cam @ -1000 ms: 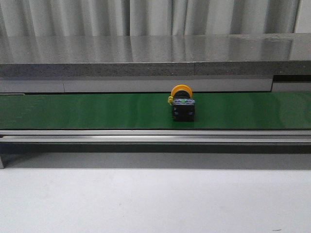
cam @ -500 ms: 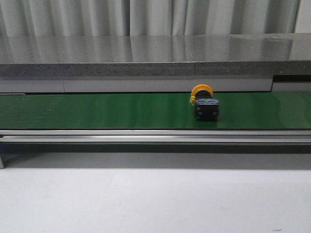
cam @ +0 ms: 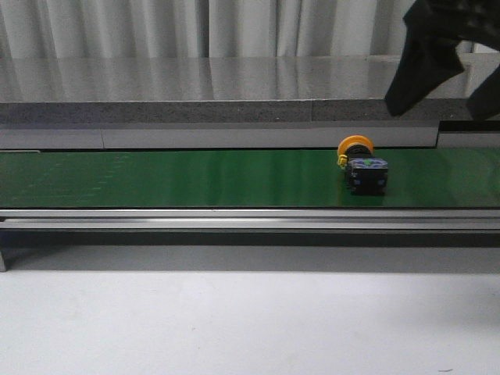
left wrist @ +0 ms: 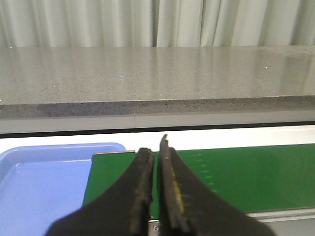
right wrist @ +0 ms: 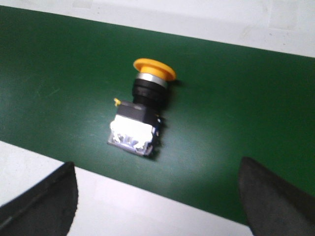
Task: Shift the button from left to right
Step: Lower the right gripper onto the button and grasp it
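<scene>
The button (cam: pixel 363 168) lies on its side on the green belt (cam: pixel 156 178), right of the middle, with its yellow-orange cap toward the back and its black body toward the front. My right gripper (cam: pixel 433 108) hangs above and to the right of it, open and empty. In the right wrist view the button (right wrist: pixel 142 118) lies on the belt ahead of the open right gripper (right wrist: pixel 156 164), clear of both fingers. My left gripper (left wrist: pixel 155 147) is shut on nothing over the belt's left end. It does not show in the front view.
A blue tray (left wrist: pixel 39 182) sits just off the belt's left end (left wrist: pixel 236 172). A grey stone ledge (cam: pixel 234 86) runs behind the belt, with curtains beyond it. A metal rail (cam: pixel 234 221) edges the belt's front, and a white table (cam: pixel 234 320) lies before it.
The button has moved steadily to the right along the belt. My right gripper has come into the front view at the top right.
</scene>
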You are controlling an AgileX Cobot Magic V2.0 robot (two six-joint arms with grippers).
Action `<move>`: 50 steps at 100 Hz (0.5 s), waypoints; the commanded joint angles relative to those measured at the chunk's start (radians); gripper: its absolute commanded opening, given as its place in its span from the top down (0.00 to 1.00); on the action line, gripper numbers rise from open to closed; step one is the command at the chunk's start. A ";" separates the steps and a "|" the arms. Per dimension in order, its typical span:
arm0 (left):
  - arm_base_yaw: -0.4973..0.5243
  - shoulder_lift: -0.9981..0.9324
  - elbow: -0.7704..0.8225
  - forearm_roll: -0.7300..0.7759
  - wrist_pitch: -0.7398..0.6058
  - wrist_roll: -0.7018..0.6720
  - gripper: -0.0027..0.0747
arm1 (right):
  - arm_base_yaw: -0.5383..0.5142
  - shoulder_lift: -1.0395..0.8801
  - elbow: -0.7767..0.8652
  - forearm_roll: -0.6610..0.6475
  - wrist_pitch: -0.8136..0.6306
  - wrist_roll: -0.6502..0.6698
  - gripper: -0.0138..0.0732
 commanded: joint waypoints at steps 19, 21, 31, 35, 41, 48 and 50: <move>-0.008 0.007 -0.027 -0.018 -0.071 0.002 0.96 | 0.005 0.143 -0.117 -0.008 -0.071 -0.043 0.14; -0.008 0.007 -0.027 -0.018 -0.071 0.002 0.96 | 0.005 0.153 -0.121 -0.008 -0.071 -0.043 0.14; -0.008 0.007 -0.027 -0.018 -0.071 0.002 0.96 | 0.005 0.190 -0.122 -0.017 -0.083 -0.046 0.14; -0.008 0.007 -0.027 -0.018 -0.071 0.002 0.96 | 0.005 0.205 -0.122 -0.028 -0.086 -0.046 0.14; -0.008 0.007 -0.027 -0.018 -0.071 0.002 0.96 | 0.005 0.223 -0.122 -0.056 -0.087 -0.046 0.14; -0.008 0.007 -0.027 -0.018 -0.071 0.002 0.96 | 0.005 0.237 -0.122 -0.078 -0.086 -0.046 0.15; -0.008 0.007 -0.027 -0.018 -0.071 0.002 0.96 | 0.005 0.239 -0.122 -0.082 -0.086 -0.046 0.17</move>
